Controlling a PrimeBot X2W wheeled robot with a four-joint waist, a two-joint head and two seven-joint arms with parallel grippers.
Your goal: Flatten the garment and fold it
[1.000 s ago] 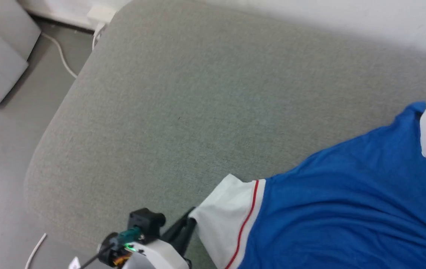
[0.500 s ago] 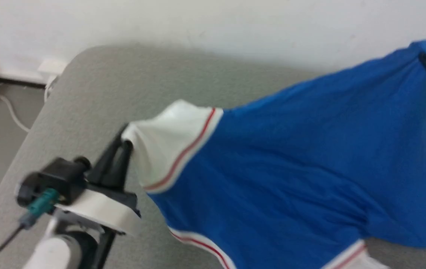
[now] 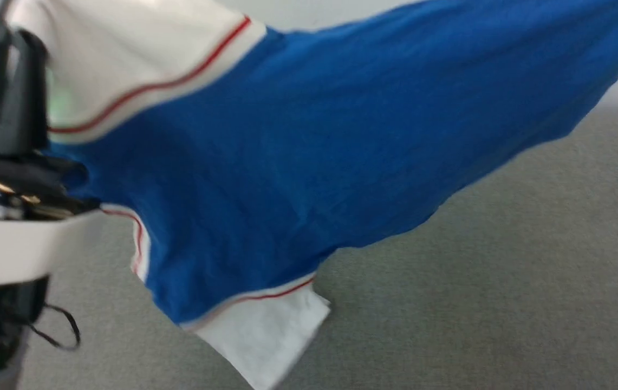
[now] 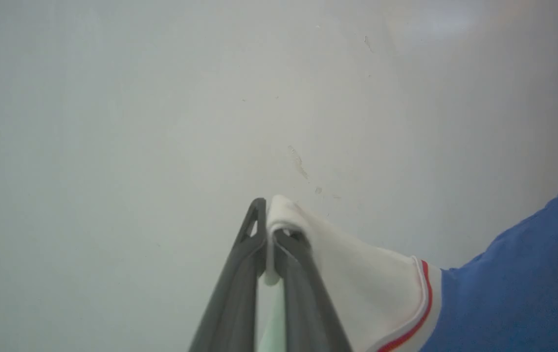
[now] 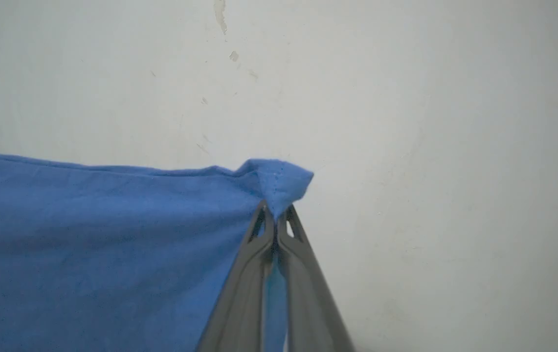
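The garment (image 3: 298,146), royal blue with white sleeves and red-striped trim, hangs stretched in the air above the grey cushion (image 3: 503,271). My left gripper (image 4: 270,230) is shut on the edge of a white sleeve (image 4: 357,274); its dark fingers (image 3: 0,92) stand at the far left of the head view. In the right wrist view my right gripper (image 5: 275,220) is shut on a blue corner of the garment (image 5: 279,183). The other white sleeve (image 3: 265,330) dangles low over the cushion. Any lettering is hidden.
A pale wall (image 4: 161,98) fills the background of both wrist views. The grey cushion lies beneath the hanging cloth, with open surface to the right (image 3: 531,303). A thin black cable (image 3: 62,330) loops below my left wrist.
Both grippers have lifted the garment off the cushion and it now hangs spread between them. The head camera has also shifted, so the floor and cushion's left edge have left its view.
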